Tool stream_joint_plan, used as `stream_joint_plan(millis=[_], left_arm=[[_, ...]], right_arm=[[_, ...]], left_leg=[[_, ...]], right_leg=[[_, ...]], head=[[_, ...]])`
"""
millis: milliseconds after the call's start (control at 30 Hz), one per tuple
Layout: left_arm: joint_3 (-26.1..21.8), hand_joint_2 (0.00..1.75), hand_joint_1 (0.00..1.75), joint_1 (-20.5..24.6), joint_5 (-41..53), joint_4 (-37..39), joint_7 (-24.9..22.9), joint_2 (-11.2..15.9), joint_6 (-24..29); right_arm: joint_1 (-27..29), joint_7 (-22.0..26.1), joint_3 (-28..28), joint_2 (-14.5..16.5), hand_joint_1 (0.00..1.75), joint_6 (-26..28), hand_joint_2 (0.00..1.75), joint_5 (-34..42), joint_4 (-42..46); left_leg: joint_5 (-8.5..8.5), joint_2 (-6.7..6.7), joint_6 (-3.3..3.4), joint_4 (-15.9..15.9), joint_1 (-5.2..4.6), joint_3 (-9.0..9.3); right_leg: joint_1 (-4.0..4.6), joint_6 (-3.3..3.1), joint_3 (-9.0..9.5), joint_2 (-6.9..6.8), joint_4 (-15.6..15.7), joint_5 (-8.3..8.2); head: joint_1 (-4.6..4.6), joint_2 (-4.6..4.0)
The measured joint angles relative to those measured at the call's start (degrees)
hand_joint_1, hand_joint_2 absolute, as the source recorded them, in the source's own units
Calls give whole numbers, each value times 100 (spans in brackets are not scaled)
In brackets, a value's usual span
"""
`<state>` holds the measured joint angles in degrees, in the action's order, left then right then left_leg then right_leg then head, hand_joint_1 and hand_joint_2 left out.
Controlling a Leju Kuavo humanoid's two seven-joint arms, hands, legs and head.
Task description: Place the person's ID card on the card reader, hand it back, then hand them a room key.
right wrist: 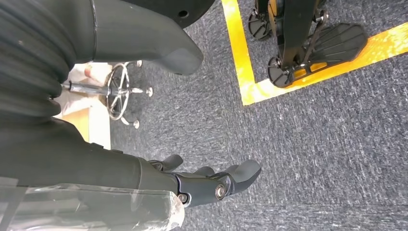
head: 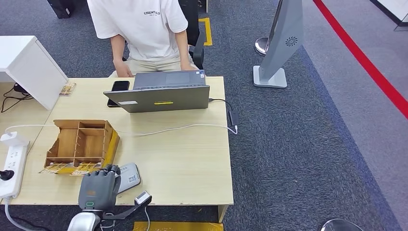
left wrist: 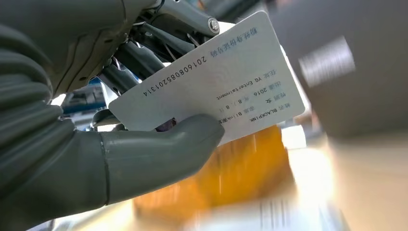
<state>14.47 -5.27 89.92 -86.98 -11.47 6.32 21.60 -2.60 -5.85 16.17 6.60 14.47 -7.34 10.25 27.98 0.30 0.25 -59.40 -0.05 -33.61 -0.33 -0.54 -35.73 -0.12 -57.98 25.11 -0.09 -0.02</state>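
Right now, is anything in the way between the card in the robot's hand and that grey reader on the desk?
Nothing visible is. The left hand holds the ID card between thumb and fingers, right beside the card reader at the desk's near edge. The wooden organizer stands just behind them, not between.

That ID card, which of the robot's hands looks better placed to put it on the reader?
The left. Its left hand already pinches the ID card between thumb and fingers, right beside the grey card reader at the near table edge. The right hand hangs over the carpet, holding nothing.
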Motion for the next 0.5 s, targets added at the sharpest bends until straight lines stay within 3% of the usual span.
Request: stream_joint_plan(millis=[100, 500], left_arm=[[0, 175, 175, 124, 0, -351, 49, 101, 260], [0, 175, 175, 180, -1, -719, 87, 239, 454]], right_arm=[[-2, 3, 12, 0, 0, -4, 175, -42, 0], [-3, 8, 46, 0, 0, -32, 175, -96, 0]], left_leg=[[0, -3, 0, 0, 0, -1], [-1, -4, -1, 0, 3, 1]], right_leg=[[0, 0, 2, -4, 0, 0], [3, 0, 1, -4, 0, 0]], head=[[-1, 0], [0, 0]])
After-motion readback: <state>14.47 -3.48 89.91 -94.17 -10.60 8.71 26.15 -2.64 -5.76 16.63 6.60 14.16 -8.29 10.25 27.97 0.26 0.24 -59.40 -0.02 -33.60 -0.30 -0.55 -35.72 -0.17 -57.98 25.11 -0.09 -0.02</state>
